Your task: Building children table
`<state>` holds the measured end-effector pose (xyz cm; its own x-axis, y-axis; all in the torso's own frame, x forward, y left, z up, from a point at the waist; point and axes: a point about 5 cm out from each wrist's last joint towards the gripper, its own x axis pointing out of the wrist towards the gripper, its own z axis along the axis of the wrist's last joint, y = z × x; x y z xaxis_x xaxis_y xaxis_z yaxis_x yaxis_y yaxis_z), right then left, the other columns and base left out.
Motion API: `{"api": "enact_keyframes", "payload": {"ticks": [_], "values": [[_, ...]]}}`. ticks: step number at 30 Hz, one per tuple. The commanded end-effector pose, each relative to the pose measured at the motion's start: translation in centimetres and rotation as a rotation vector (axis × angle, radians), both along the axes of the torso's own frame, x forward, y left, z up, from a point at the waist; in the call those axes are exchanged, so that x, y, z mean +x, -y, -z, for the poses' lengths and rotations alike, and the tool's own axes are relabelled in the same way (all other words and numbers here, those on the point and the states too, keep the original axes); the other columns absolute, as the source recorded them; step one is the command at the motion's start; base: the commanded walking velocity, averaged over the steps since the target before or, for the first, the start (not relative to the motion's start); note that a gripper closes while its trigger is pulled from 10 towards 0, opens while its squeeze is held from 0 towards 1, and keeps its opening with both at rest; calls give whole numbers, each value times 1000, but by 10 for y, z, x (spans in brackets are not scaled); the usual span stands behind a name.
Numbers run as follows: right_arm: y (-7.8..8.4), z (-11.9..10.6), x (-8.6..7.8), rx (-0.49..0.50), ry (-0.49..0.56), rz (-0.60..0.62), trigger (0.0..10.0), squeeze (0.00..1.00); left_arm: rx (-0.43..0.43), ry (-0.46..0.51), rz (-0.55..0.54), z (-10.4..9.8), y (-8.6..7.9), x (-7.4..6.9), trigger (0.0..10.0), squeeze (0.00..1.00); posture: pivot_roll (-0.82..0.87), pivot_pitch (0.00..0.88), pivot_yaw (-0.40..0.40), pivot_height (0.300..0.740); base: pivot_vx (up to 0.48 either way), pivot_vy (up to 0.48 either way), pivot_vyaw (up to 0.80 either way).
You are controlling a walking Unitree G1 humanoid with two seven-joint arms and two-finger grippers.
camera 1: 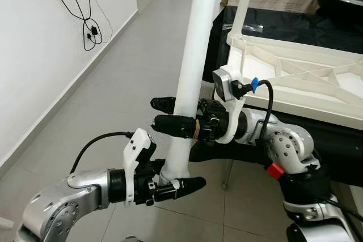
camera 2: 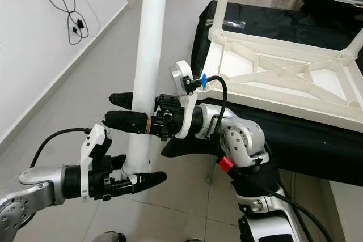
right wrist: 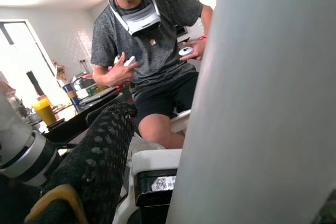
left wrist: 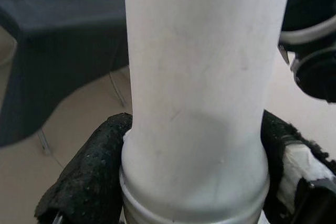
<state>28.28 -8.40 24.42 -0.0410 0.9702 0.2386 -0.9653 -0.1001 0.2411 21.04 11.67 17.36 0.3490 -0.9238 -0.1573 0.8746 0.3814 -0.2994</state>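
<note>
A long white table leg (camera 1: 193, 43) stands nearly upright in front of me, held by both grippers. My left gripper (camera 1: 173, 177) is shut on its lower end, at the ringed collar; its black fingers (left wrist: 84, 171) press both sides of the table leg (left wrist: 199, 77). Higher up, my right gripper (camera 1: 161, 113) is shut on the leg's middle, reaching in from the right. The white table top (camera 1: 306, 77) lies upside down at the right, ribs showing, with another leg (camera 1: 243, 4) standing up from its far left corner.
The table top rests on a black-covered table (camera 1: 295, 26) at my right. A white wall with a hanging black cable (camera 1: 88, 26) runs along the left, with grey tiled floor (camera 1: 125, 83) between. A person (right wrist: 152, 40) holding controllers sits behind me.
</note>
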Motion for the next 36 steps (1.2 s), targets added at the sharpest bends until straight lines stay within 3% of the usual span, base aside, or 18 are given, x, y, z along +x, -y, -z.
{"api": "enact_keyframes", "payload": {"ticks": [1, 18, 19, 20, 21, 22, 23, 34, 36], "values": [[-2, -1, -3, -22, 15, -29, 10000, 0, 9, -16, 19, 1, 0, -5, 10000, 0, 131, 140, -5, 740, 0, 0, 0], [-5, 1, -10, -47, 4, -81, 10000, 0, 40, -28, 38, 3, -3, -5, 10000, 0, 123, 145, -2, 740, 0, 0, 0], [-6, 1, -10, -44, 2, -83, 8157, 0, 40, -27, 38, 3, -3, -5, 10000, 0, 123, 145, -2, 740, 0, 0, 0], [-6, 1, -10, -44, 2, -83, 8157, 0, 40, -27, 38, 3, -3, -5, 10000, 0, 123, 145, -2, 740, 0, 0, 0], [-6, 1, -10, -41, 0, -85, 4000, 0, 42, -27, 37, 3, -3, -4, 10000, 0, 123, 145, -2, 740, 0, 0, 0], [-6, 0, -10, -39, -1, -86, 627, 0, 41, -27, 37, 3, -4, -4, 10000, 0, 123, 145, -2, 740, 0, 0, 0], [-7, 0, -10, -36, -2, -88, 0, 0, 41, -28, 35, 3, -4, -4, 10000, 0, 121, 140, -2, 740, 0, 0, 0], [-9, -4, -12, -21, 0, -98, 0, 0, 58, -26, 27, 6, -7, -2, 10000, 0, 119, 132, -1, 740, 0, 0, 0], [-9, -4, -12, -21, 0, -96, 0, 0, 97, -40, 10, 11, -8, -1, 10000, 0, 119, 129, -2, 740, 0, 0, 0]]}}
